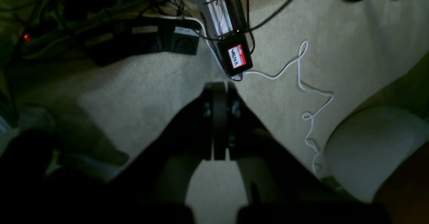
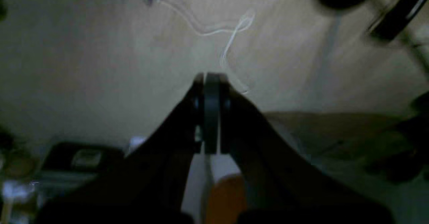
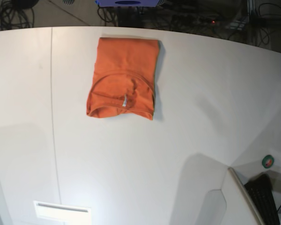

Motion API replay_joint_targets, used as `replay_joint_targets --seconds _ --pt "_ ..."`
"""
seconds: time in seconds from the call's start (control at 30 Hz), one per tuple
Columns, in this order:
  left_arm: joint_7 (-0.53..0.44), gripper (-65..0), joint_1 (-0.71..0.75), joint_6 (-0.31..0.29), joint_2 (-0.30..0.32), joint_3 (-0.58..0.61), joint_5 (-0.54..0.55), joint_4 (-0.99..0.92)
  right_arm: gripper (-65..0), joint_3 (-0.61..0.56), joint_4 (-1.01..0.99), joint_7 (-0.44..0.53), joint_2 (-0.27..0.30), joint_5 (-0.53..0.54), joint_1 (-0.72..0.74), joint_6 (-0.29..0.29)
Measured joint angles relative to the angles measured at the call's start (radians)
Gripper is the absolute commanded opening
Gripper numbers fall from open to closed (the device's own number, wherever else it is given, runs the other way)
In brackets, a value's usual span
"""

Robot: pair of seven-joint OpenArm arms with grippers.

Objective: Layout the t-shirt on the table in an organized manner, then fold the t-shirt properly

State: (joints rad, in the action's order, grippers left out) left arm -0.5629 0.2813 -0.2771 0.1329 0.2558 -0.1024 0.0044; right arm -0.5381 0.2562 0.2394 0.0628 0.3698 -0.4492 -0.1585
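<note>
The orange t-shirt (image 3: 123,77) lies folded into a compact rectangle on the white table (image 3: 187,93), near its far edge, with the neckline and white tag facing up. Neither arm shows in the base view. My left gripper (image 1: 219,86) is shut with nothing between its fingers and hangs over carpeted floor. In the blurred right wrist view my right gripper (image 2: 211,78) is also shut and empty. Below it, between the finger bases, show a strip of white and an orange patch (image 2: 226,197) that looks like the shirt's cloth.
A small white plate (image 3: 62,211) lies at the table's near edge, left of centre. A black keyboard (image 3: 264,199) and a green roll (image 3: 268,161) sit off the table's near right corner. On the floor are a labelled black box (image 1: 236,56), a white cord (image 1: 308,93) and tangled cables (image 1: 83,16).
</note>
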Motion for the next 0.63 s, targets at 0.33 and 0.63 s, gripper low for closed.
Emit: replay_joint_targets --seconds 0.33,0.63 --pt "-0.002 -65.0 0.01 0.0 0.002 0.009 0.298 0.082 -65.0 0.002 -0.147 0.201 -0.039 0.0 0.051 -0.002" --pt "0.003 -65.0 -0.008 -0.002 -0.005 -0.001 0.306 0.076 -65.0 0.002 -0.146 0.203 -0.034 -0.003 0.1 -0.003"
